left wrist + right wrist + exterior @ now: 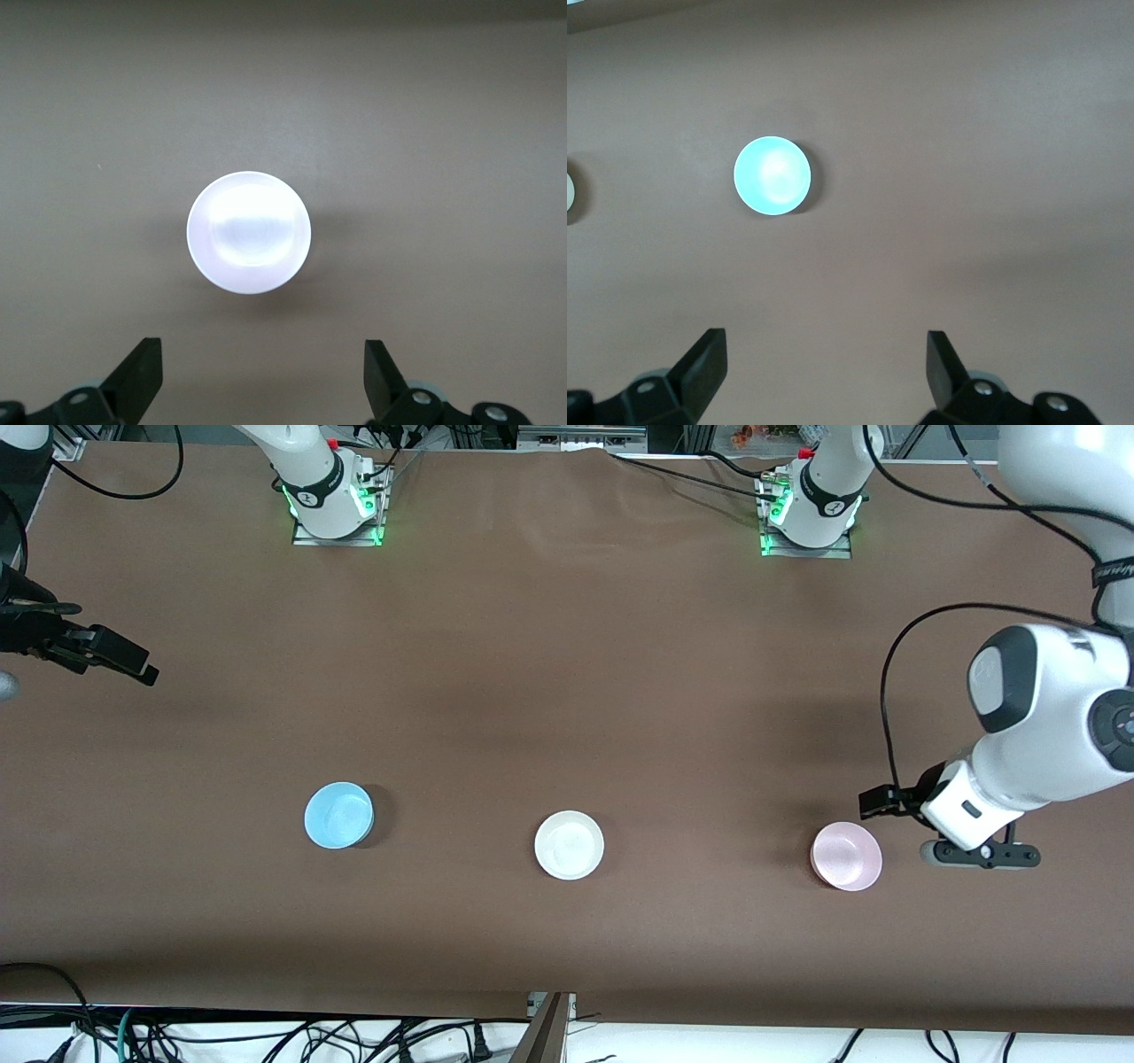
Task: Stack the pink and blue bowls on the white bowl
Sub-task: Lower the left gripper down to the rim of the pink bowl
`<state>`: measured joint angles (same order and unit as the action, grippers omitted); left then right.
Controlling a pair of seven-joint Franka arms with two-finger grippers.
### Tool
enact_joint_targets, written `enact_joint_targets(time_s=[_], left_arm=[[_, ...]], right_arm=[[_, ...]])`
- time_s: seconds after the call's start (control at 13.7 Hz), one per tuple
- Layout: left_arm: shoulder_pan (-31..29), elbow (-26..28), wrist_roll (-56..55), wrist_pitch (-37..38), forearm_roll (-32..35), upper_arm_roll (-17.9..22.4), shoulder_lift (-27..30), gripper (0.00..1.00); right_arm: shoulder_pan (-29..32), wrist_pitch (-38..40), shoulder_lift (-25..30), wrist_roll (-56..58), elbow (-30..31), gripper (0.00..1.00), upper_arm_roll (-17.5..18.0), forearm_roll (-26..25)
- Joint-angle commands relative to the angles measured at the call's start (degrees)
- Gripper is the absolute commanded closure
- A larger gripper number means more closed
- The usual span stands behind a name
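Three bowls stand in a row on the brown table. The light blue bowl (338, 815) is toward the right arm's end, the white bowl (569, 844) in the middle, the pale pink bowl (846, 856) toward the left arm's end. My left gripper (899, 802) hangs open and empty over the table just beside the pink bowl. In the left wrist view the pink bowl (249, 232) lies ahead of the open gripper (264, 381). My right gripper (111, 654) is open and empty over the right arm's end of the table. The right wrist view shows the blue bowl (772, 175) well off from that gripper (824, 376).
The brown table (567, 646) is bare apart from the bowls. The arm bases (332, 500) (808, 509) stand along its edge farthest from the front camera. Cables hang below the near edge. The white bowl's rim (570, 196) shows at the edge of the right wrist view.
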<state>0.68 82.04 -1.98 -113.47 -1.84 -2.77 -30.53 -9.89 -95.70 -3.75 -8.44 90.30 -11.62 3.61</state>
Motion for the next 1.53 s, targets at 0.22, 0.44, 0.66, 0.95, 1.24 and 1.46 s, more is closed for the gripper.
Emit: enact_joint_targets(time_s=[0.22,0.44,0.66,0.95,1.24,1.46], left_arm=[[1.8,1.0,-1.5,-7.3,1.5,0.1,-3.6,0.0],[2.7,3.7,-1.4,-12.0,1.5,0.1,-4.6,0.0],[3.1,6.6,-1.5,-17.0,1.5,0.1,-5.5,0.0],[3.1,11.2,-1.4,-23.4,1.5,0.0,-6.3,0.0],[3.0,11.7,-1.2,-26.5,1.5,0.0,-8.0,0.0],[3.2,11.8,-1.2,-28.6,1.4,0.0,-9.1,0.0]], right_arm=[[0.3,0.5,0.8,0.5,0.0,0.0,0.2,0.8],[0.3,0.4,0.8,0.4,0.0,0.0,0.3,0.8],[0.3,0.4,0.8,0.4,0.0,0.0,0.3,0.8],[0.3,0.4,0.8,0.4,0.0,0.01,0.3,0.8],[0.3,0.3,0.8,0.4,0.0,0.0,0.3,0.8],[0.3,0.2,0.8,0.4,0.0,0.0,0.3,0.8]])
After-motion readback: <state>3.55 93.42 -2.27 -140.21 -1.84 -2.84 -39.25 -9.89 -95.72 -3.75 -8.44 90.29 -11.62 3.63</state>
